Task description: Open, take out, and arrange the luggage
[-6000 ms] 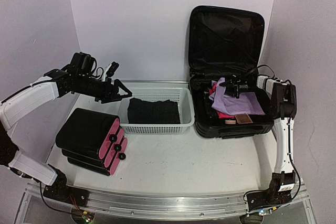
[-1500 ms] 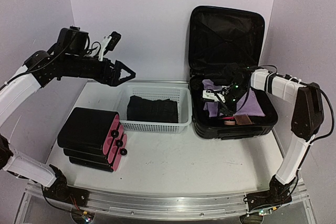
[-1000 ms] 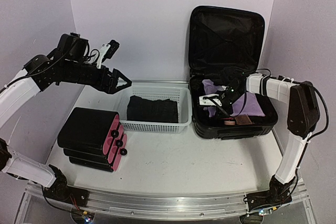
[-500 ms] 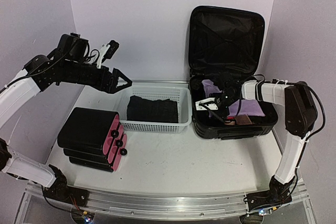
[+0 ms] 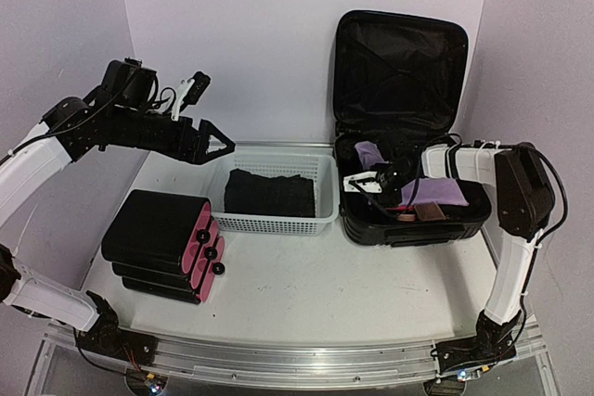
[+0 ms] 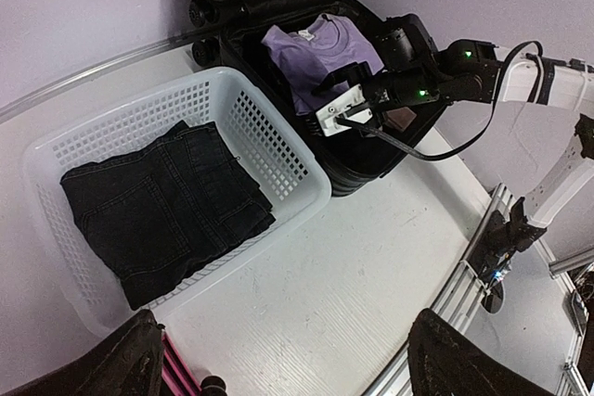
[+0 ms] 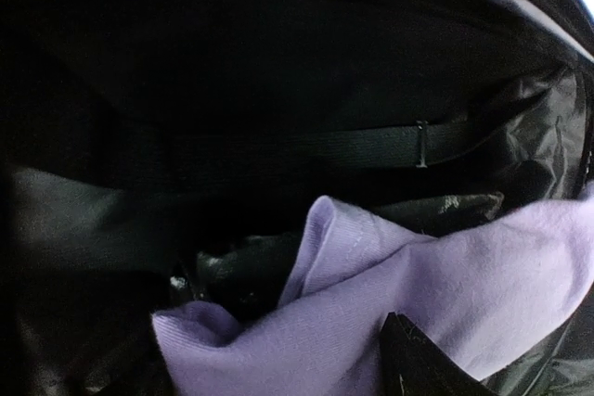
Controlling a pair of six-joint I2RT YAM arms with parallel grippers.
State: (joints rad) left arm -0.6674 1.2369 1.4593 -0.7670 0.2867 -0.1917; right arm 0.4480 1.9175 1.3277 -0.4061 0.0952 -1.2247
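The luggage (image 5: 399,62) stands open at the far right of the table (image 5: 306,294). Its lid is upright against the back wall and its base lies flat, the near wall facing the arms. A purple garment (image 5: 436,192) lies crumpled inside the base, with a small brown thing (image 5: 430,211) at its near edge.

The right arm (image 5: 473,162) reaches leftward across the open base, its wrist low in the left part of the compartment. The right fingers (image 7: 422,368) are down inside the luggage. The wrist view shows one dark tip against a fold of the purple garment (image 7: 483,266), with the black lining (image 7: 278,44) and a black strap (image 7: 306,150) behind it. The other finger is lost in the dark, but the fingers are spread, not pinching the cloth.

The left fingers (image 6: 130,364) are spread wide with nothing between them. They are held high over the far left of the table, well apart from the luggage and pointing toward it. Below them sits a white basket (image 5: 278,224), just left of the luggage, holding a folded dark garment (image 5: 272,195). A stack of smaller black cases (image 5: 153,229) with pink sides lies at the near left, beside the basket.
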